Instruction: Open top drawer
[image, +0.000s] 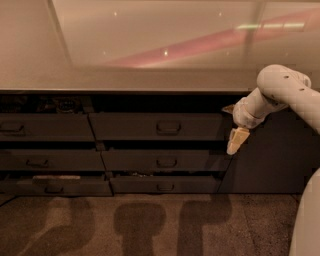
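While end effector (237, 141) hangs right of top drawer (130, 127), opening unclear; glossy countertop (150, 80), carpeted floor (150, 225).

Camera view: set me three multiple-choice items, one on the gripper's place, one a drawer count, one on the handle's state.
1. Where is the gripper from the top drawer handle? A right of it; B left of it; C on it.
2. How many drawer fronts are in that column? A two; B three; C five.
3. The handle is: A gripped; B untouched; C missing.
Key: 1 A, it hangs by the drawer's right end; 2 B, three fronts stack there; 3 B, nothing meets the loop.
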